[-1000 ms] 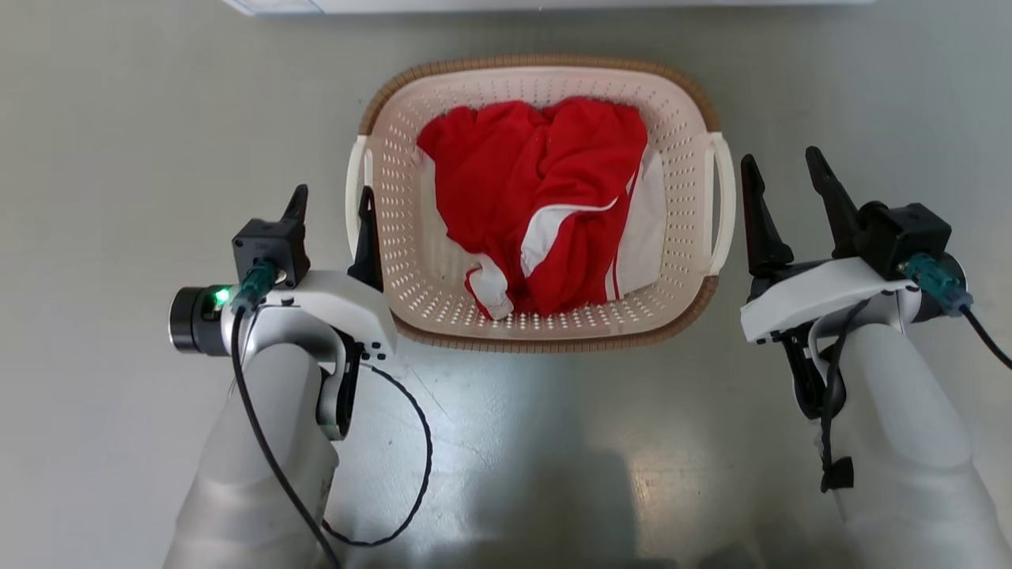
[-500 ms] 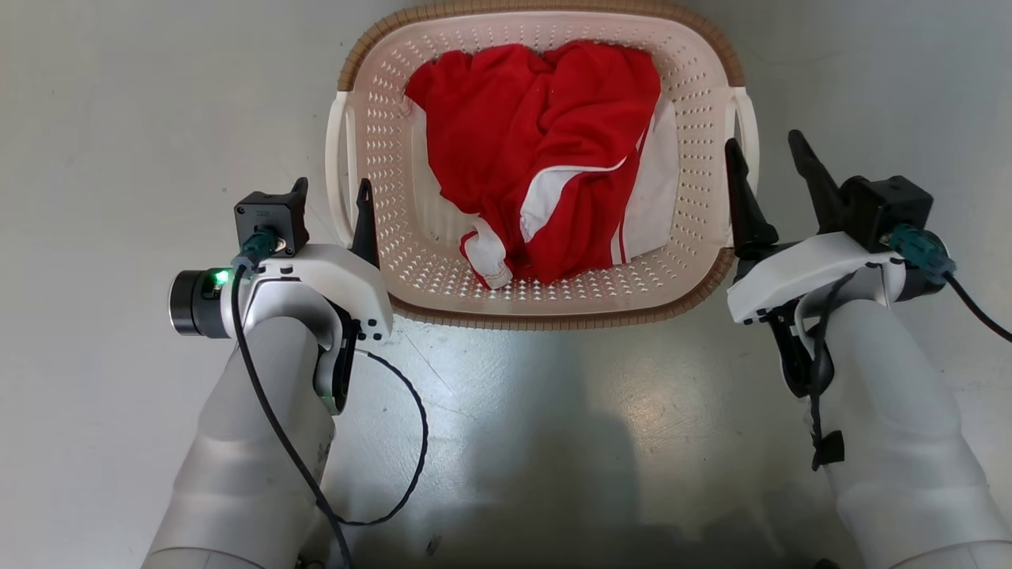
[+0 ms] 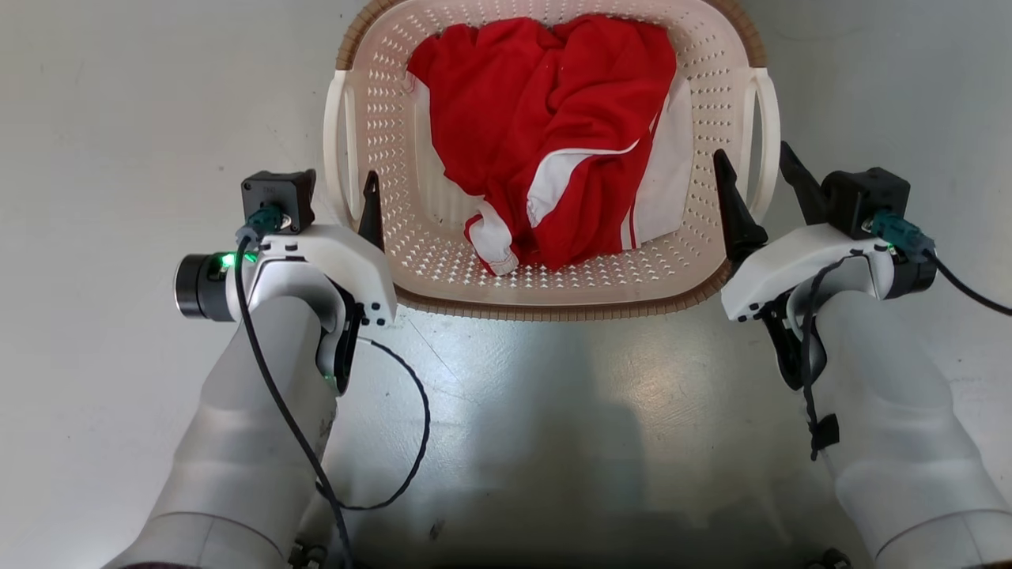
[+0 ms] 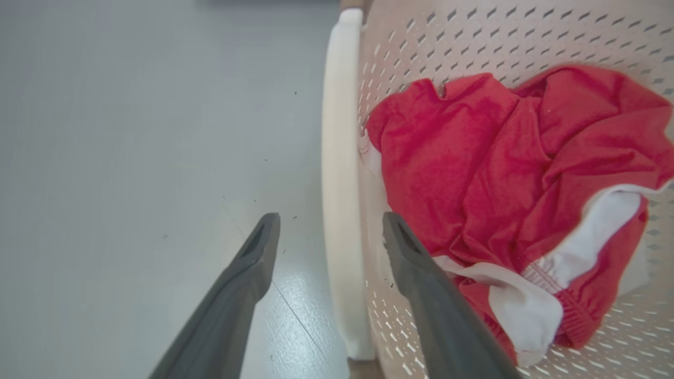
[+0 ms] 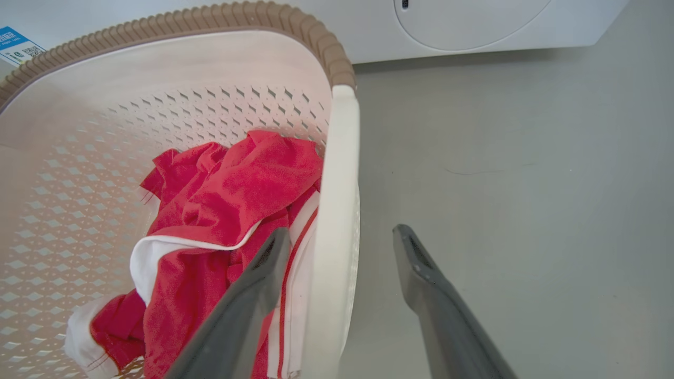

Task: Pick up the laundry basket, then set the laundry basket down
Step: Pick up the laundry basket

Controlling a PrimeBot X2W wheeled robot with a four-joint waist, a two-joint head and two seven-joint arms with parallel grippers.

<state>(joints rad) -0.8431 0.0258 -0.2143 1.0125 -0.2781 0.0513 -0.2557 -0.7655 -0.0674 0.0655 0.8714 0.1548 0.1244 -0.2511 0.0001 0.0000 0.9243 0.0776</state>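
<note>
Laundry basket (image 3: 553, 291), cream perforated plastic, is sitting on the floor (image 3: 118, 118) at upper centre; left end effector (image 3: 340, 186) and right end effector (image 3: 751, 154), both released, are straddling its white handles (image 3: 336, 142). Uneven clenching would likely be tilting it.

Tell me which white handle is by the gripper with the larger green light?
The left handle of the laundry basket: the left gripper, larger green light at its wrist, straddles it. The right gripper, at the right handle, shows a smaller one.
</note>
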